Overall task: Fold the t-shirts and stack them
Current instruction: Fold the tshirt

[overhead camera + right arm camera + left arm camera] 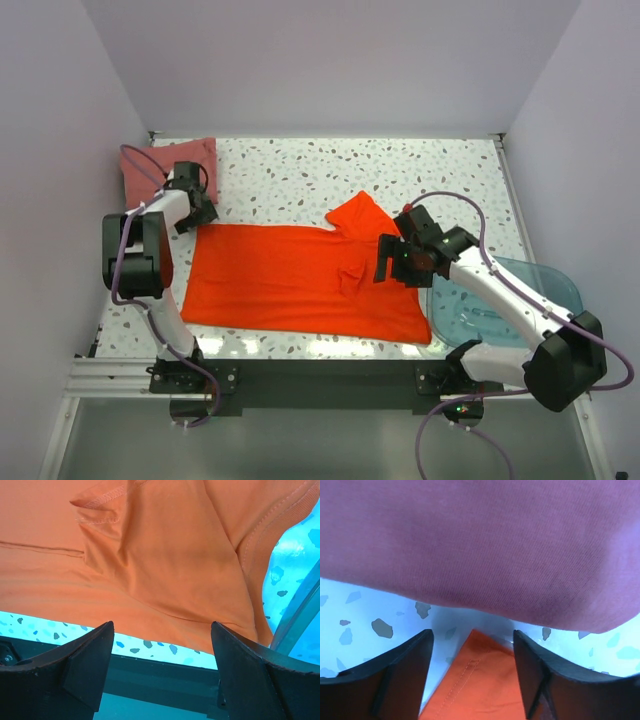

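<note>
Cloth of the bright orange-red t-shirt (290, 275) lies spread flat across the middle of the speckled desk (300, 170). One sleeve points toward the far edge near its right end, and a small rumpled fold sits just below that sleeve. The dusty pink-red t-shirt (165, 165) lies folded in the far left corner of the desk, apart from the orange one, with the left arm's cable crossing it.

The left tool (200, 212) sits low between the two shirts, at the far left corner of the orange-red one. In the left wrist view its two dark fingers (405, 675) stand apart. The pointed orange corner reaches up between them with bare desk showing on either side, and pink cloth fills the upper part of that view. Whether the fingers touch the cloth I cannot tell.

The right tool (390, 262) hangs over the right end of the orange-red t-shirt, near the rumpled fold. Its fingers (85, 665) are spread wide with nothing between them, and the stitched hem of a sleeve lies ahead of them. A translucent blue plastic tub (505, 300) stands at the right side of the desk, just beside the shirt's right edge and partly under the right arm.
</note>
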Robot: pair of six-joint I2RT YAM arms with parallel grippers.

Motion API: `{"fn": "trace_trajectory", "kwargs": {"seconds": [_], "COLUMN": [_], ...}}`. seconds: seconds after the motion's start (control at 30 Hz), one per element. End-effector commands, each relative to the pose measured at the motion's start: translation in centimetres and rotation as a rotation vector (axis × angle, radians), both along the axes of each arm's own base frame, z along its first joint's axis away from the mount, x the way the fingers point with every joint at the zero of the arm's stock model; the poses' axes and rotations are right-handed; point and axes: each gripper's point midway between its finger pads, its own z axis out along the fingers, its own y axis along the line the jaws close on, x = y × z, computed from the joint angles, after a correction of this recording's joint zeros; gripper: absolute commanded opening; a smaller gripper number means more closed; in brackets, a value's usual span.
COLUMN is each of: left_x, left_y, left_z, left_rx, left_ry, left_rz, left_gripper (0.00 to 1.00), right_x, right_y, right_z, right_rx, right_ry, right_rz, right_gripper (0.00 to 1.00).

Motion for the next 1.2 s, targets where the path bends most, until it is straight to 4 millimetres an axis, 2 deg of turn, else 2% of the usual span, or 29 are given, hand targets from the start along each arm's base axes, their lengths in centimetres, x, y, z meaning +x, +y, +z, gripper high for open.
{"fn": "trace_trajectory", "kwargs": {"seconds": [0.0, 0.13, 0.27, 0.33, 0.37, 0.43, 0.5, 0.53, 0.6, 0.63, 0.67, 0.73, 0.77, 0.93, 1.0, 1.03, 1.07, 1.17], "left_x": [1.9, 1.8, 1.6, 1.6, 1.5, 1.3, 1.0, 0.9, 0.5, 0.4, 0.1, -0.2, -0.3, -0.5, -0.3, -0.2, -0.2, 0.0], "left_y": [0.0, -0.2, -0.1, -0.1, -0.2, -0.2, -0.3, -0.4, -0.6, -0.7, -0.8, -0.8, -0.9, -1.4, -1.6, -1.8, -1.9, -2.4], "left_z": [1.0, 0.7, 0.5, 0.4, 0.2, 0.0, -0.2, -0.2, -0.4, -0.4, -0.5, -0.4, -0.3, 0.3, 1.1, 1.3, 1.7, 2.1], "left_rx": [-0.003, -0.006, -0.006, -0.005, -0.007, -0.008, -0.013, -0.016, -0.026, -0.030, -0.037, -0.036, -0.037, -0.058, -0.066, -0.075, -0.081, -0.106], "left_ry": [-0.066, -0.060, -0.056, -0.052, -0.049, -0.039, -0.038, -0.037, -0.033, -0.035, -0.029, -0.032, -0.034, -0.044, -0.070, -0.077, -0.088, -0.102], "left_rz": [-0.001, -0.006, -0.007, -0.012, -0.015, -0.018, -0.018, -0.022, -0.024, -0.023, -0.025, -0.028, -0.027, -0.047, -0.054, -0.061, -0.062, -0.082], "left_gripper": [0.68, 0.52, 0.34, 0.30, 0.29, 0.28, 0.19, 0.17, 0.13, 0.13, 0.10, 0.03, 0.00, 0.00, 0.00, 0.00, 0.00, 0.00], "right_x": [0.4, 1.0, 2.7, 3.5, 4.4, 5.5, 7.1, 7.8, 9.6, 10.4, 11.6, 12.8, 14.2, 18.7, 20.5, 21.7, 22.5, 25.3], "right_y": [-0.1, 0.3, 0.6, 0.9, 1.3, 1.7, 2.2, 2.5, 3.2, 3.5, 4.0, 4.4, 4.7, 4.9, 4.7, 4.3, 4.0, 3.6], "right_z": [0.6, 1.2, 2.2, 2.2, 3.0, 2.6, 3.4, 2.7, 3.6, 2.8, 3.8, 3.8, 3.9, 3.9, 2.7, 3.0, 1.7, 1.2], "right_rx": [-0.005, -0.005, -0.025, -0.043, -0.039, -0.071, -0.079, -0.095, -0.090, -0.099, -0.089, -0.092, -0.093, -0.074, -0.086, -0.091, -0.118, -0.153], "right_ry": [-0.018, -0.029, -0.064, -0.065, -0.089, -0.082, -0.109, -0.095, -0.124, -0.104, -0.134, -0.133, -0.140, -0.186, -0.190, -0.212, -0.197, -0.244], "right_rz": [-0.015, -0.007, 0.016, 0.031, 0.038, 0.064, 0.077, 0.081, 0.092, 0.096, 0.102, 0.113, 0.115, 0.087, 0.075, 0.064, 0.060, 0.054], "right_gripper": [0.82, 0.82, 0.82, 0.82, 0.82, 0.82, 0.82, 0.82, 0.82, 0.82, 0.82, 0.82, 0.82, 0.82, 0.82, 0.82, 0.82, 0.82]}}
